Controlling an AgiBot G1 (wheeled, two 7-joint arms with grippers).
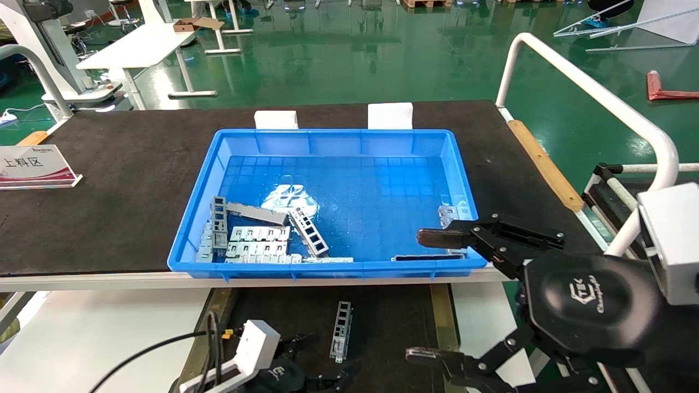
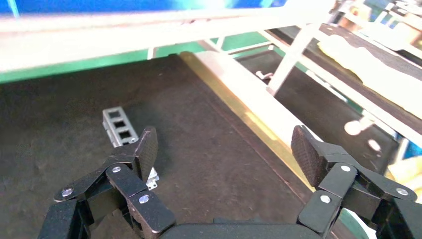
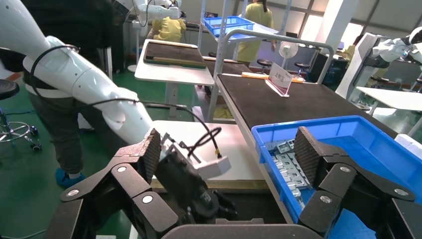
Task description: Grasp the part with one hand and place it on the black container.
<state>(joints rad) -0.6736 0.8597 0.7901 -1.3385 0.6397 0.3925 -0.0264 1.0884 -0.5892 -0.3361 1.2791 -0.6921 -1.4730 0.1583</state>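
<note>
One silver ladder-like part [image 1: 341, 331] lies flat on the black container [image 1: 393, 327], which sits below the table's front edge between brass side rails. My left gripper [image 1: 319, 360] is open and empty just beside this part, low over the container. In the left wrist view the part [image 2: 118, 125] lies by one finger [image 2: 147, 149] of the open left gripper [image 2: 226, 149], over the container's black surface [image 2: 209, 144]. My right gripper [image 1: 431, 297] is open and empty, held above the blue bin's front right corner; in the right wrist view it [image 3: 229, 154] is also open.
A blue bin [image 1: 458, 164] on the black-topped table holds several more silver parts [image 1: 256, 240] at its front left and a few at its front right [image 1: 450, 213]. A sign stand [image 1: 33, 166] is at far left. A white rail [image 1: 590, 87] runs along the right.
</note>
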